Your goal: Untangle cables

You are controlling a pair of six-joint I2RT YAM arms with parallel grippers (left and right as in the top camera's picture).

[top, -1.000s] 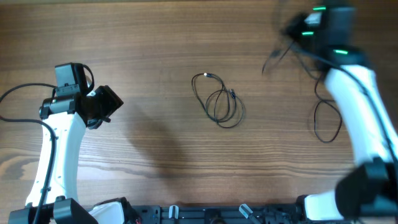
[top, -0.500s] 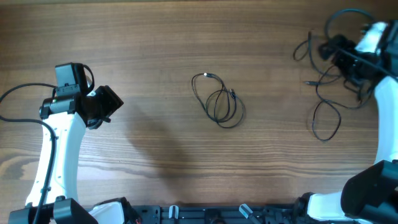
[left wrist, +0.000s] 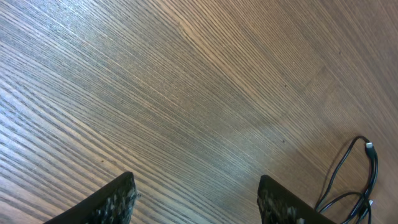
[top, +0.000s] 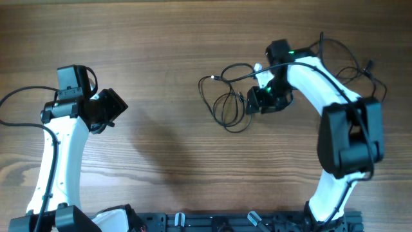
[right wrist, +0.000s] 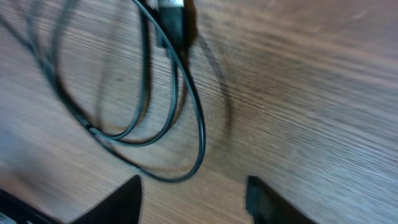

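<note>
A coil of thin black cables (top: 228, 108) lies at the table's middle, with a small plug end (top: 216, 78) at its upper left. My right gripper (top: 251, 103) sits just to the right of the coil, open, with a loop of cable at its fingertips. In the right wrist view the cable loop (right wrist: 198, 118) curves just ahead of the right gripper (right wrist: 193, 199), and a plug (right wrist: 174, 15) shows at the top. More thin cables (top: 360, 67) lie loose at the back right. My left gripper (top: 119, 106) hangs open far to the left, and the left wrist view catches a cable end (left wrist: 368, 158).
The right arm (top: 347, 135) stretches across the table's right side and covers part of the cables there. The left arm's thicker black cable (top: 19, 96) loops at the far left. Wooden tabletop (top: 161, 45) spreads all around.
The right arm swung from the far back right to the middle, beside the coil. The cables it carried now lie loose at the back right. The left arm stayed still.
</note>
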